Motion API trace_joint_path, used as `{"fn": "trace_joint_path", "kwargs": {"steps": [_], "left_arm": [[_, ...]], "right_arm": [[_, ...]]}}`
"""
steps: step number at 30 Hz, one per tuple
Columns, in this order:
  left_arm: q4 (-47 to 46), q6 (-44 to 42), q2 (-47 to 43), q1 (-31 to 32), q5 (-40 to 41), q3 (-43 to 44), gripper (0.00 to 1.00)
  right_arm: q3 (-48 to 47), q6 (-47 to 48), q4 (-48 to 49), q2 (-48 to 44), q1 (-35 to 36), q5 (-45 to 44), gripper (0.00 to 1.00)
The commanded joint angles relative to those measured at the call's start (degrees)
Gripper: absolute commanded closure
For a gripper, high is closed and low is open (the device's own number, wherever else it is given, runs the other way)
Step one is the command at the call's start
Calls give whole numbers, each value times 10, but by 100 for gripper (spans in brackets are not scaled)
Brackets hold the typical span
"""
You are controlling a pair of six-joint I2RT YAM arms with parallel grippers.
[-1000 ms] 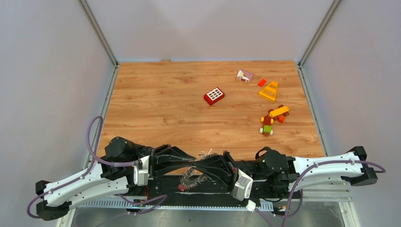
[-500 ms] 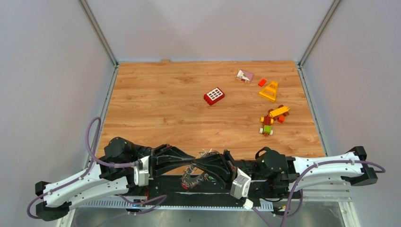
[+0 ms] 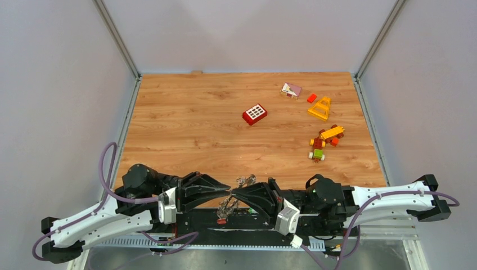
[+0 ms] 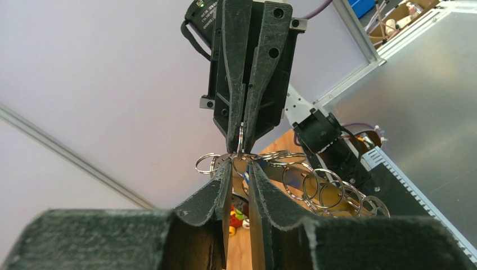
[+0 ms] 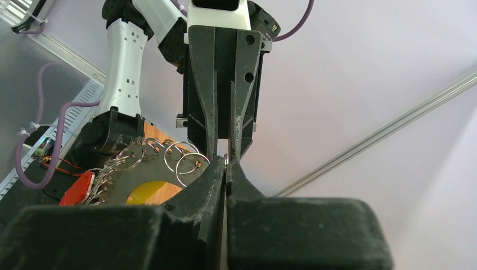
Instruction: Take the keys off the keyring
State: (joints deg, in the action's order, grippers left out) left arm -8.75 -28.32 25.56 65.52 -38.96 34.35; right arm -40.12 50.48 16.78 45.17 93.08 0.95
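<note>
Left wrist view shows the right hand clenched on the keyring, aloft over the worktop's near edge, and the left hand slightly open at the keyring, pinching nothing yet; advisable to steady the ring and work the key along its coil.

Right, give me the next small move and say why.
Probably close the left gripper's parted fingers at the keyring: the right gripper is shut on the ring's edge, tip to tip with it, key not yet off.
</note>
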Motion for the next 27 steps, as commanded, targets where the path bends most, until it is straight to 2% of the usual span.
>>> {"fn": "trace_joint_path", "kwargs": {"steps": [1,20,27], "left_arm": [[12,-19,-6,2,8,27,76],[-13,1,19,2,-18,30,79],[-15,1,25,1,-21,35,89]], "right_arm": [[-7,-5,34,-18,-2,7,99],[-4,6,59,5,-2,-7,99],[-5,11,59,12,-2,-9,99]]}}
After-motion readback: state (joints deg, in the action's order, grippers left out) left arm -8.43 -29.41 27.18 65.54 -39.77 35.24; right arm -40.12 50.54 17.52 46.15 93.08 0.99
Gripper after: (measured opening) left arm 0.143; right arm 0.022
